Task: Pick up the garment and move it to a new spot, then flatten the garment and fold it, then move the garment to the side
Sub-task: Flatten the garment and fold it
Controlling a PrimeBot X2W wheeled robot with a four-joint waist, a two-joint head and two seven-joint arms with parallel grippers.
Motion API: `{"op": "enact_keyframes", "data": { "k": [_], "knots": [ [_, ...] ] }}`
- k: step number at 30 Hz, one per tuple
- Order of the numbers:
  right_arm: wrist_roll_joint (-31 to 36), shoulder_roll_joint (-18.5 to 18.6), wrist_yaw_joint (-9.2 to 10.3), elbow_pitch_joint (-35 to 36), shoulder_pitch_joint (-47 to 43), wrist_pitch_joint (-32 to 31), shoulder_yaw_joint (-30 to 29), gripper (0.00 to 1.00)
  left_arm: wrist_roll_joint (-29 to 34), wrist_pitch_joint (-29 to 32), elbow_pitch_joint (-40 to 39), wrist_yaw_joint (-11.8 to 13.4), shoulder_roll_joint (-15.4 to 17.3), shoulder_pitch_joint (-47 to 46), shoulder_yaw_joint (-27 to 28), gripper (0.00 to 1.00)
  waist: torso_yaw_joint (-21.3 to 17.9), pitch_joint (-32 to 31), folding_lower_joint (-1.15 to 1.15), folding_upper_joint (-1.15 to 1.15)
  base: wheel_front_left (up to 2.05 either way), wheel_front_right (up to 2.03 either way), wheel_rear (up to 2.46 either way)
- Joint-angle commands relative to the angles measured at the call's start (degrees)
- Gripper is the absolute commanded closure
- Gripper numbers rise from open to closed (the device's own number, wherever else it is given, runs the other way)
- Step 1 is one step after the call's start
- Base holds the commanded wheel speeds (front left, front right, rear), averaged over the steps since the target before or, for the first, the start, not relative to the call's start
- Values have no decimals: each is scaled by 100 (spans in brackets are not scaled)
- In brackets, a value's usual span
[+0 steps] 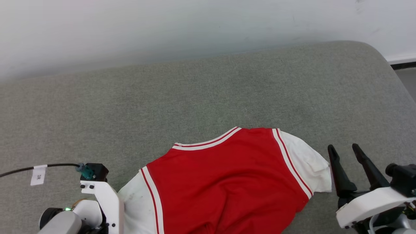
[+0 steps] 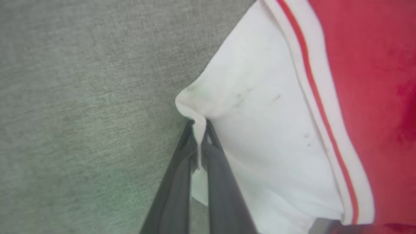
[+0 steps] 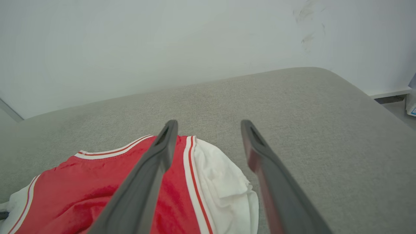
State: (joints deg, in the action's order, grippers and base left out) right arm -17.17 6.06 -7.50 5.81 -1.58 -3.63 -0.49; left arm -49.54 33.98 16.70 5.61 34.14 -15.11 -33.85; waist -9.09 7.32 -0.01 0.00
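red jersey t-shirt (image 1: 227,175) lies roughly spread on the near part of the grey upholstered worktop (image 1: 208,91), collar trim toward the wall (image 1: 162,29), hem end running off the bottom of the head view. left claw (image 2: 199,127) is pressed together on a thin fold at the edge of the white sleeve (image 2: 260,113) on the robot's left; cloth is pinched between the fingertips and puckers up there. right claw (image 1: 344,148) is spread wide, holding nothing, just beside the other white sleeve (image 1: 308,159), which is rumpled and folded over on itself. my read: pick-up step, one corner gripped. to do it well, get the right claw onto its sleeve or shoulder seam before lifting; a one-sided lift will likely drag and twist the thin fabric. left bite looks shallow, sleeve edge only, so it could slip under load: lift slow, both sides level, cloth lightly taut between the claws. plenty of bare worktop beyond the collar for the new spot. watch the black cable (image 1: 19,169) with its white tag by the left wrist, don't snag it. containers: n/a, the jersey lies straight on the worktop.
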Motion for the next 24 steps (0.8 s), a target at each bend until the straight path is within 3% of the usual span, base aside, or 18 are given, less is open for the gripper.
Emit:
{"op": "enact_keyframes", "data": {
  "k": [1,11,18,24],
  "knots": [
    [-203,154,2,-162,93,-219,-140,0,105,-330,110,69,-238,130,-75,100,113,-118,1,0,0,0,0],
    [-858,788,2,-1051,21,-2068,-1004,0,545,-1517,-422,245,-429,-205,151,100,729,-149,1,0,0,0,0],
    [-1118,1110,1,-1197,466,-3408,-878,0,837,-1917,-919,334,-534,-458,128,100,1027,137,1,0,0,0,0],
    [-1097,1397,2,-1498,1075,-4019,-637,0,1030,-2045,-1299,382,-607,-649,54,100,1213,448,1,0,0,0,0]
  ]
}}
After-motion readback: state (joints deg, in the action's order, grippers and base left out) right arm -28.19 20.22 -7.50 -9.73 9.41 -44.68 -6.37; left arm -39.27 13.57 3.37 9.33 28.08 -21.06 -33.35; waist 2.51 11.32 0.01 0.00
